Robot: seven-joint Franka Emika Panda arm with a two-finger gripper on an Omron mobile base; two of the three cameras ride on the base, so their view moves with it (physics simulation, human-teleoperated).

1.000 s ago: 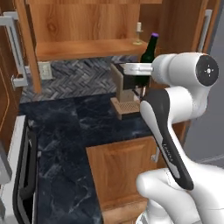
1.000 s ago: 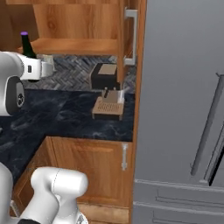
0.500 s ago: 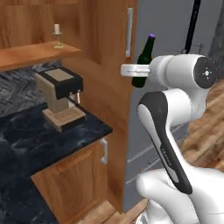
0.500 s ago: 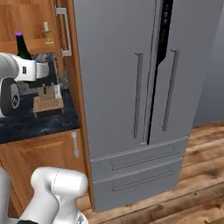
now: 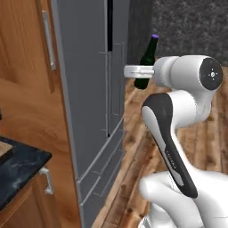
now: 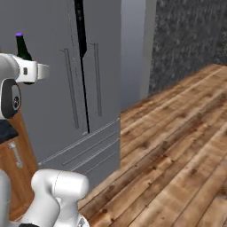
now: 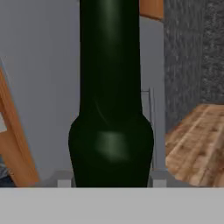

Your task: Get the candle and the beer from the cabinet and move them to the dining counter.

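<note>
- My claw [image 5: 141, 71] is clamped on the beer [image 5: 146, 62], holding it upright in the air.
- The beer sits level with the grey fridge [image 5: 89, 89] doors, above the wood floor [image 6: 177, 146].
- A dark bench [image 5: 15, 171] corner lies low at my left.

A tall grey refrigerator [image 5: 89, 102] stands beside wood cabinetry [image 5: 24, 89], on plank flooring [image 6: 177, 146] before a dark speckled wall [image 6: 186, 35].

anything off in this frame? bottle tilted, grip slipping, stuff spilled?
Nothing stands out. The beer stands upright in the gripper, cap on, held around its lower body. The fridge doors are shut and the wood floor shows no spill.
</note>
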